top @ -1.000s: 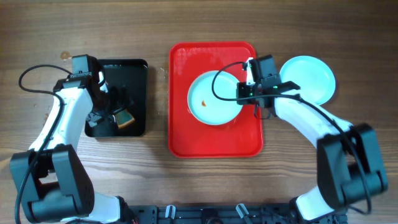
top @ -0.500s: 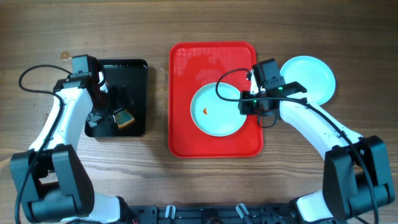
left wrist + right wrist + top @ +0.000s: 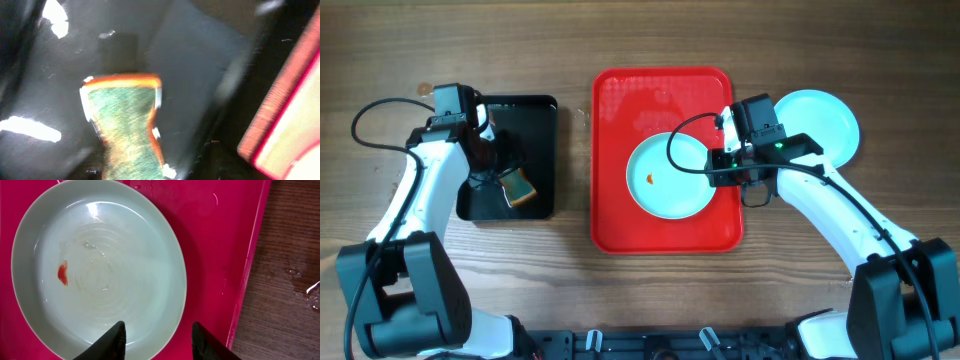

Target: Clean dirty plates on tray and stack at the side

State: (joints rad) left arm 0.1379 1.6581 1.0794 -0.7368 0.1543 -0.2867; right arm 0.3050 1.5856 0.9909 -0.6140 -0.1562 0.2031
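At the far left a black tray (image 3: 542,110) lies on the wooden tabletop (image 3: 880,60), and in it is a green sponge with an orange edge (image 3: 521,188). The left claw (image 3: 492,172) hangs over this tray, just beside the sponge. The left wrist view is blurred, showing the sponge (image 3: 127,125) on the dark floor of the tray, and I cannot tell whether this claw is spread or closed.

In the middle sits the red tray (image 3: 660,235). It holds one pale-blue plate (image 3: 670,178), lying flat near the tray's middle with a small orange-red sauce spot (image 3: 649,179) left of its centre. The right claw (image 3: 718,173) is at this plate's right edge. From the right wrist its fingers (image 3: 117,335) stand apart, gripping nothing, with the plate's (image 3: 100,270) near rim between them and the sauce spot (image 3: 62,273) on the far side.

A second plate (image 3: 820,120), with no spot visible, rests on the tabletop just right of the red tray, partly under the right arm.
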